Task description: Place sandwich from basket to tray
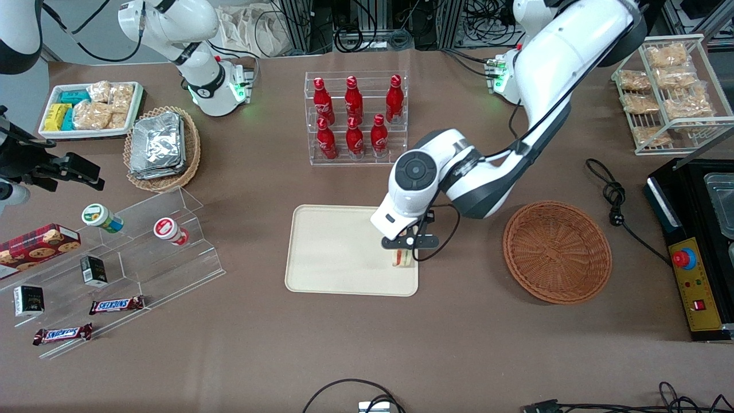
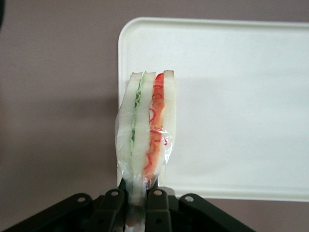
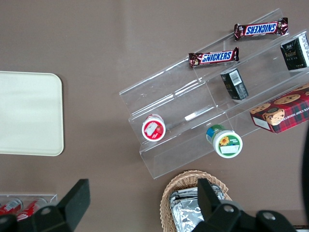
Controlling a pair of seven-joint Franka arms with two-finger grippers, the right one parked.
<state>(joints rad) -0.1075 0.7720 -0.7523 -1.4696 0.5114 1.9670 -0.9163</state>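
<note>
My left gripper (image 1: 405,250) is shut on the sandwich (image 1: 403,258), a plastic-wrapped white bread wedge with green and orange-red filling. It holds the sandwich over the cream tray (image 1: 327,252), at the tray's edge nearest the reddish-brown basket (image 1: 557,251). The basket is empty and lies toward the working arm's end of the table. In the left wrist view the sandwich (image 2: 147,130) sticks out from between the black fingers (image 2: 158,208), over the rim of the tray (image 2: 231,53). Whether the sandwich touches the tray I cannot tell.
A clear rack of red bottles (image 1: 355,117) stands farther from the front camera than the tray. A tan basket of foil packets (image 1: 160,146), a white snack tray (image 1: 92,109) and a clear stepped shelf (image 1: 132,252) lie toward the parked arm's end. A wire rack (image 1: 668,92) and black appliance (image 1: 697,246) stand at the working arm's end.
</note>
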